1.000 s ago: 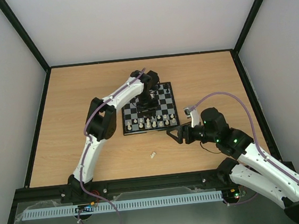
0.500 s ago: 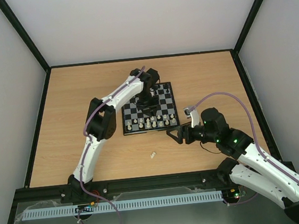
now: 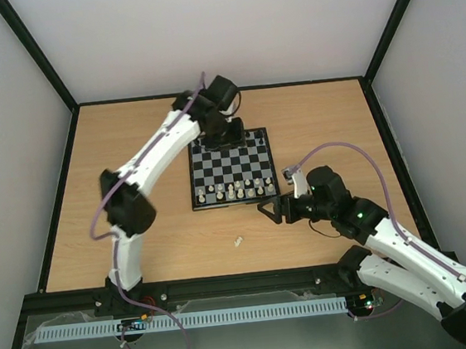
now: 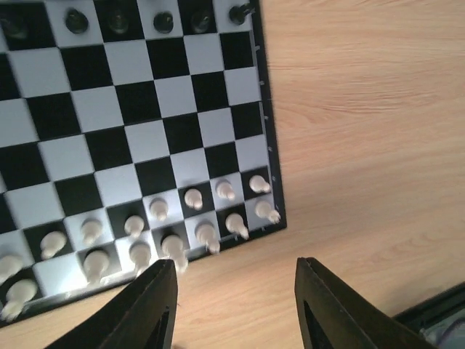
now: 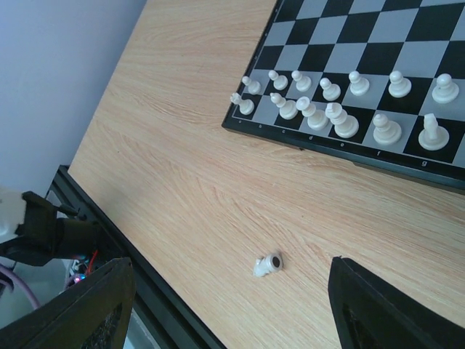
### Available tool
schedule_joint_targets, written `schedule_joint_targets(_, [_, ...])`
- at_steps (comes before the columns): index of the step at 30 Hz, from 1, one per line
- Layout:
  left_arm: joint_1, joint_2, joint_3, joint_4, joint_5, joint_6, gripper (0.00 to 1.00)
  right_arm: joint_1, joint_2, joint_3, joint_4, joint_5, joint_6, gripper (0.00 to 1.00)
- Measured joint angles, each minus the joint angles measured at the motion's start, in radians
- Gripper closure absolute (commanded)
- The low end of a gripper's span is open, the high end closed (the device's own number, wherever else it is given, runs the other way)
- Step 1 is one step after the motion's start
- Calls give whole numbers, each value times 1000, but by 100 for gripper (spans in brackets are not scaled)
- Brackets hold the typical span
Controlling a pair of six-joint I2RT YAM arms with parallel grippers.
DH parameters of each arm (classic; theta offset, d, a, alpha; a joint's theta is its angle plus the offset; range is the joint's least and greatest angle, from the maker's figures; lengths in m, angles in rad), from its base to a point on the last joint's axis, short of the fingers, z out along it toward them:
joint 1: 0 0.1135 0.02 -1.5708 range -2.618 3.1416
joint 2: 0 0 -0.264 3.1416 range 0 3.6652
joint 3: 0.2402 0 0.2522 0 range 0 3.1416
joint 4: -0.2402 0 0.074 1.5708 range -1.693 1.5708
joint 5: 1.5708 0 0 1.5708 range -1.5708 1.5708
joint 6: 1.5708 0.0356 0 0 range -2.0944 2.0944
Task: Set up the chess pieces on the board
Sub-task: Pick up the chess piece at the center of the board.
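The board (image 3: 224, 165) lies at the table's middle. White chess pieces (image 3: 239, 190) stand in two rows along its near edge. They also show in the left wrist view (image 4: 192, 198) and the right wrist view (image 5: 340, 120). One loose white piece (image 3: 238, 241) lies on its side on the wood in front of the board. In the right wrist view it (image 5: 267, 265) lies between my fingers, well ahead of them. My right gripper (image 3: 269, 211) is open and empty, near the board's near right corner. My left gripper (image 3: 227, 133) is open and empty, raised over the board's far edge.
Black pieces (image 4: 161, 22) stand along the board's far row (image 3: 250, 142). A black rail (image 3: 228, 285) runs along the table's near edge, and it shows in the right wrist view (image 5: 145, 298). Grey walls close in the table at the back and sides.
My left arm has pulled back and up from over the board's middle to its far edge, its elbow swinging left. My right gripper has shifted slightly left. The loose piece has not moved.
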Motion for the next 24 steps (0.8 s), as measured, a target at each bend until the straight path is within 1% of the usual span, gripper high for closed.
schedule_joint_targets(2, [-15,-140,-108,62,-38,0,47,0,22,0,1,1,0,28])
schedule_joint_targets(3, [-30,-249,-224,128,-59,-5,46,0,37,0,2,1,-1,29])
schedule_joint_targets(4, [-46,-327,-303,159,-66,-10,46,0,53,0,4,1,-3,31])
schedule_joint_targets(8, [-118,-658,-751,393,-77,-54,45,0,111,0,8,0,-6,39])
schedule_joint_targets(11, [-145,-804,-1032,526,-92,-97,44,0,147,-10,24,-6,-3,45])
schedule_joint_targets(14, [-166,-914,-1245,618,-119,-138,40,4,181,-41,50,-17,7,48])
schedule_joint_targets(17, [-200,-1037,-1392,682,-163,-183,36,43,257,-62,70,-10,19,51])
schedule_joint_targets(22, [-221,-1233,-1500,722,-255,-230,34,175,430,-56,97,55,43,61])
schedule_joint_targets(24, [-221,-1303,-1534,731,-293,-243,33,225,494,-39,97,93,50,62])
